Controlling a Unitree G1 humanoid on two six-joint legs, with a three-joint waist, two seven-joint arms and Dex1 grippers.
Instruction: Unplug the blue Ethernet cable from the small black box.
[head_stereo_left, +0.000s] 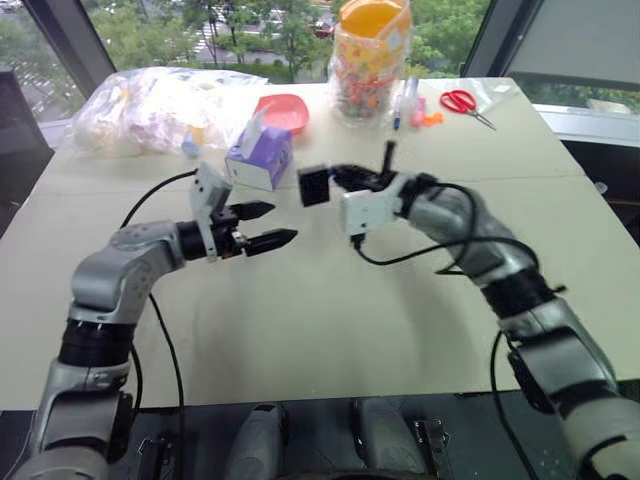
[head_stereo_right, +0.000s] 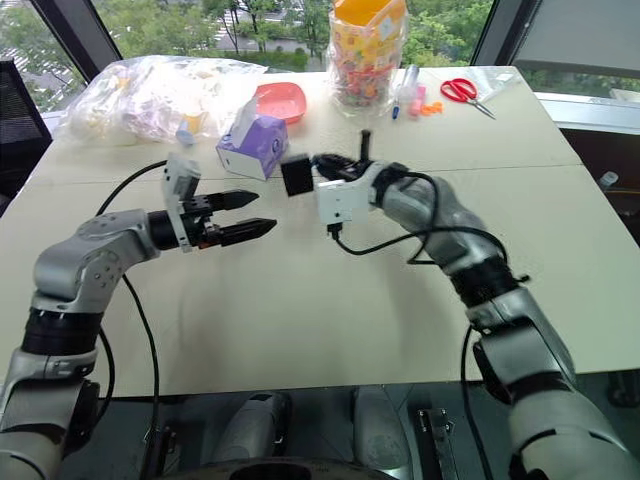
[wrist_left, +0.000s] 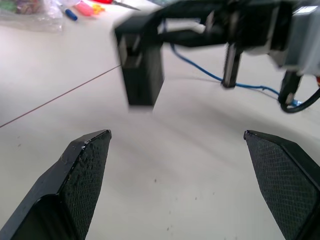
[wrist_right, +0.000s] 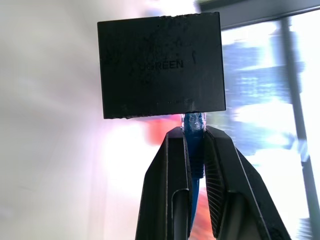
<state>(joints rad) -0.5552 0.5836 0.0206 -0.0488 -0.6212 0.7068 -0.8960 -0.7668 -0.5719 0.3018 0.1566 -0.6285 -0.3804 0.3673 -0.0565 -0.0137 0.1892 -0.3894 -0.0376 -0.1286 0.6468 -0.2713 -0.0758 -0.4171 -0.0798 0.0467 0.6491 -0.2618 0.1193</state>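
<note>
Above the worktop (head_stereo_left: 330, 320), right pincer (wrist_right: 196, 137) clamps the cable (wrist_right: 195, 150) at its plug; left pincer (head_stereo_left: 262, 227), open, should grip the box (head_stereo_left: 314, 186) squarely, then pull straight apart.

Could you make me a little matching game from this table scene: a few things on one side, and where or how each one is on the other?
Things:
1. small black box
2. left pincer
3. scissors
4. purple tissue box

States:
A. open, holding nothing
B. lying at the table's far right
C. hanging in the air on the blue cable's plug
D. standing on the table near the pink dish

Pairs: 1-C, 2-A, 3-B, 4-D
</note>
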